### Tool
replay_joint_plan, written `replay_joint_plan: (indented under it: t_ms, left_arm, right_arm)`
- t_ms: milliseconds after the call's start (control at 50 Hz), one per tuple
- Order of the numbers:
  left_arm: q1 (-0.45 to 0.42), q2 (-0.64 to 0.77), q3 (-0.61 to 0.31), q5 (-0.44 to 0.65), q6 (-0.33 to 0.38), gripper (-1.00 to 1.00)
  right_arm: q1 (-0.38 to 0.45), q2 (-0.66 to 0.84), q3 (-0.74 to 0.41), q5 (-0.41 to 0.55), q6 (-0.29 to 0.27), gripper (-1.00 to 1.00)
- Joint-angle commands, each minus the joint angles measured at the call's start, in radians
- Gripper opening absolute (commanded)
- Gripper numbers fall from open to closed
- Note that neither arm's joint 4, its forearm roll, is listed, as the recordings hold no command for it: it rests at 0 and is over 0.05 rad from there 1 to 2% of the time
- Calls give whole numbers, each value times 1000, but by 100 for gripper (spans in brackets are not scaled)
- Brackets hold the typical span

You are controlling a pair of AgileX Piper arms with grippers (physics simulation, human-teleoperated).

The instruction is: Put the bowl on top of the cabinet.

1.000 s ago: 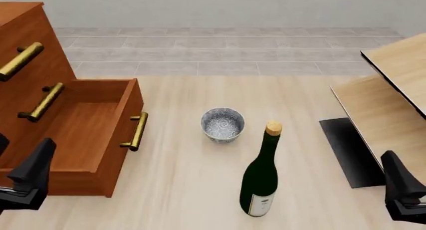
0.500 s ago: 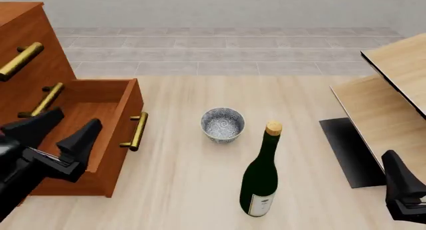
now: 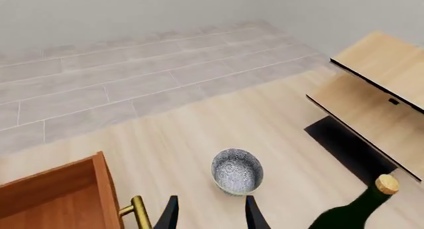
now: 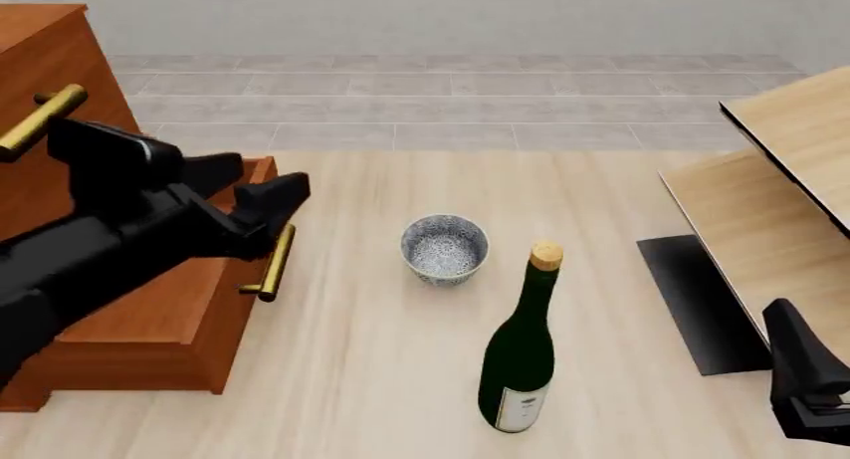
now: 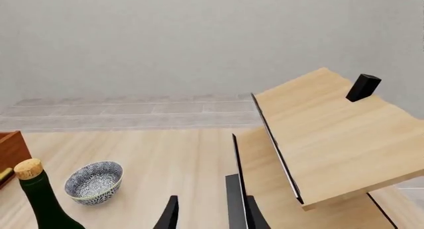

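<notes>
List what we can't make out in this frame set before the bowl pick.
- Cabinet top: cut off by the front view's upper-left edge, so the placing spot is unseen.
- Open drawer inside: mostly hidden by the left arm in the front view.
- Right pincer: cropped at the front view's corner; its wrist view shows only the fingertips.
- Wine bottle label: too small to read.
- Bowl underside: not visible in any view.

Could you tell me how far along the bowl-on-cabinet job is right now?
Nothing is done yet: the bowl sits on the table, beside the wine bottle, untouched. In hand: the left gripper is open, reaching over the cabinet drawer toward the bowl. The right gripper holds nothing. Left: grasp, lift, and place on the cabinet's top.
</notes>
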Motion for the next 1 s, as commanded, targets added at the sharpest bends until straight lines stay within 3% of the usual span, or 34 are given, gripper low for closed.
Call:
replay_joint_plan:
  t_ms: [20, 140, 280, 620, 1000]
  left_arm:
    - [-43, 116, -180, 127, -100, 100]
    - [-37, 201, -267, 189, -109, 100]
    - [-22, 267, -311, 204, -162, 100]
    - [29, 388, -419, 231, -203, 100]
    - [55, 512, -487, 211, -265, 100]
  right_arm:
    - [-3, 1, 0, 0, 1, 100]
    - [1, 0, 0, 1, -2, 100]
    - [2, 0, 0, 1, -3, 100]
    - [0, -1, 0, 0, 5, 100]
    - [2, -2, 0, -2, 8, 100]
